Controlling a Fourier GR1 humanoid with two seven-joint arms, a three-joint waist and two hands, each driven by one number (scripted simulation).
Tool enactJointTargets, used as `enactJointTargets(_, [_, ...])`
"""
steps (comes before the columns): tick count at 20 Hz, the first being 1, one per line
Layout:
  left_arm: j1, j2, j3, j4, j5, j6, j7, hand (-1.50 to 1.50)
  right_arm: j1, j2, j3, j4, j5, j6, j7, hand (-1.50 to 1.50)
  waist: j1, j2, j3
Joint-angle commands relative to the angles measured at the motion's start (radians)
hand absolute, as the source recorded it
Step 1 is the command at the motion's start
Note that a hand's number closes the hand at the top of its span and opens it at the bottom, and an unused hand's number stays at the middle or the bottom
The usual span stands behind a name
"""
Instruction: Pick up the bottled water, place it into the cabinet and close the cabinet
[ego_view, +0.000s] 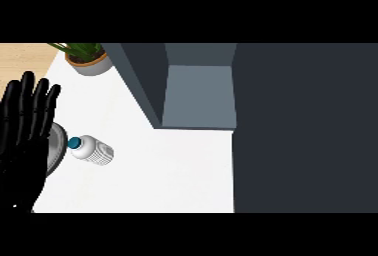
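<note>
- The white counter (170, 170) fills the lower middle of the head view, running from the left side to a dark panel on the right.
- A strip of light wood surface (26, 57) shows at the upper left, beyond the counter's far corner.
- The cabinet (196, 85) stands at the back of the counter, dark outside, with a paler grey-blue inside that shows nothing in it.
- The cabinet door (306, 127) is swung open and covers the right part of the view as a broad dark panel.
- A potted plant (87, 57) sits in a grey pot at the counter's far left corner, just beside the cabinet.
- The bottled water (90, 150) stands on the counter at the left, blue cap toward the left edge, well apart from the cabinet.
- A grey round rim (57, 145) shows just beside the bottle's cap, partly hidden.
- The left hand (26, 130) shows at the left edge, fingers straight and pointing up, holding nothing.
- The right hand shows nowhere.
</note>
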Motion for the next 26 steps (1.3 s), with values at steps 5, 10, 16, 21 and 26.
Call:
enactJointTargets(5, [0.007, 0.196, 0.131, 0.122, 0.474, -0.424, -0.073, -1.50, 0.048, 0.009, 0.001, -0.059, -0.033, 0.011, 0.004, -1.50, -0.035, -0.015, -0.007])
enactJointTargets(10, [0.051, 0.307, 0.149, 0.257, 0.778, -0.624, 0.054, -1.50, 0.096, 0.016, 0.132, -0.112, -0.106, 0.100, 0.066, -1.50, -0.036, -0.014, -0.006])
enactJointTargets(16, [0.107, 0.557, 0.302, 0.447, 1.151, -0.857, 0.122, -1.50, 0.176, 0.000, 0.164, -0.299, -0.139, 0.091, 0.198, -1.50, -0.028, -0.018, -0.003])
enactJointTargets(21, [0.077, 0.674, 0.331, 0.621, 1.285, -1.000, 0.171, -1.50, 0.141, 0.046, 0.267, -0.319, -0.043, 0.036, 0.264, -1.50, -0.023, -0.014, -0.003])
enactJointTargets(26, [0.059, 0.749, 0.314, 0.591, 1.353, -0.926, 0.218, -1.50, 0.188, 0.022, 0.257, -0.408, -0.071, 0.045, 0.321, -1.50, -0.030, -0.014, -0.001])
